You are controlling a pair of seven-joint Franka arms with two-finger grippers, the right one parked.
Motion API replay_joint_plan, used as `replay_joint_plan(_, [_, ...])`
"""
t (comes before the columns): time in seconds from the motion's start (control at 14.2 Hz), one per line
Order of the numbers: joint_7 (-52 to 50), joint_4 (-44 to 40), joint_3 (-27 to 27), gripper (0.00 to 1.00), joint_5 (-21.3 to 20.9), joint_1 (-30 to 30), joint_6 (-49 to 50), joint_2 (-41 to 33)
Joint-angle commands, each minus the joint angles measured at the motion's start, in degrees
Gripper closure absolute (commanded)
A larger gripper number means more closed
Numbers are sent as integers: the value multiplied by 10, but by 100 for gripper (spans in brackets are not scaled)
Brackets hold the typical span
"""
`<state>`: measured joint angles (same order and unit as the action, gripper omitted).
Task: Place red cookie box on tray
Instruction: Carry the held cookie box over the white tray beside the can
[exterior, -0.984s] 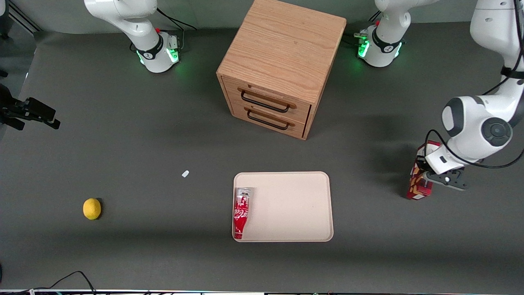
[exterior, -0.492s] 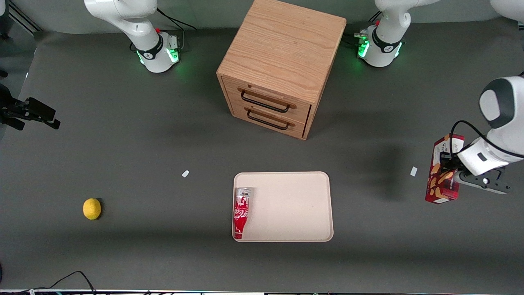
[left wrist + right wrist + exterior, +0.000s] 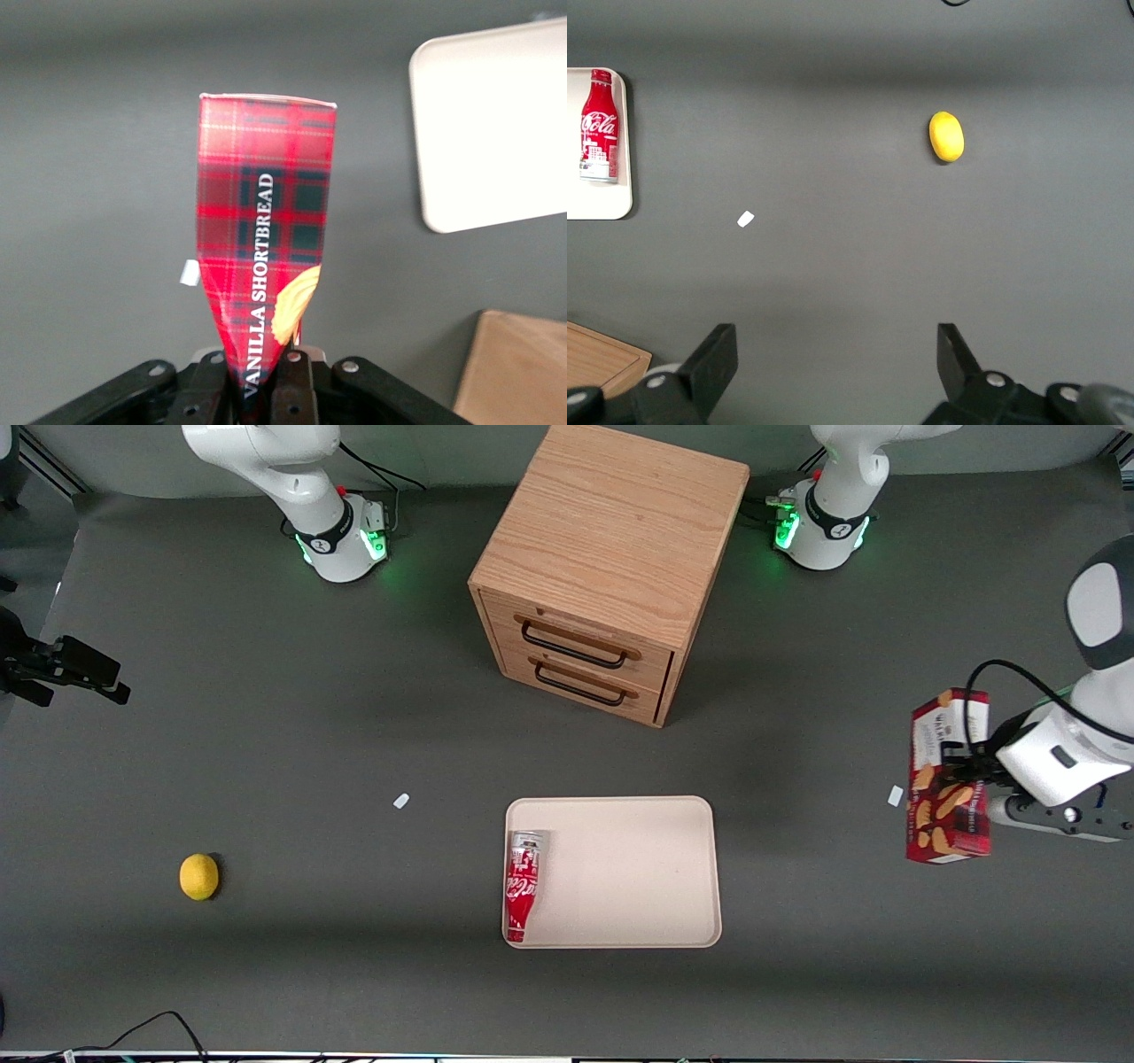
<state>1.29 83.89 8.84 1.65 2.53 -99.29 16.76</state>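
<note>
A: From the front, we see our gripper (image 3: 967, 772) near the working arm's end of the desk (image 3: 266, 735), its fingers clamped on the red cookie box (image 3: 946, 779), which hangs clear above the desk. The tray (image 3: 638, 868) lies well apart, a Coca-Cola bottle (image 3: 523, 884) along one edge.

B: In the left wrist view, we see the fingers (image 3: 292, 390) pinching the box's near end, with a tray corner (image 3: 496, 133) visible past it. By our reckoning the pickup is done; carrying and setting down remain.
</note>
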Motion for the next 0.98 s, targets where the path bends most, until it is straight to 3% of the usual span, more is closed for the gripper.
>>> replay_joint_plan(0.0, [-104,-85,19,100,7,-36,22,61])
replay_joint_plan(0.28, [-263,-150,30,100,-9,-111,-49,163])
replay_joint_plan(0.91, [-315,-151,21,100,-89,-191,-217,305])
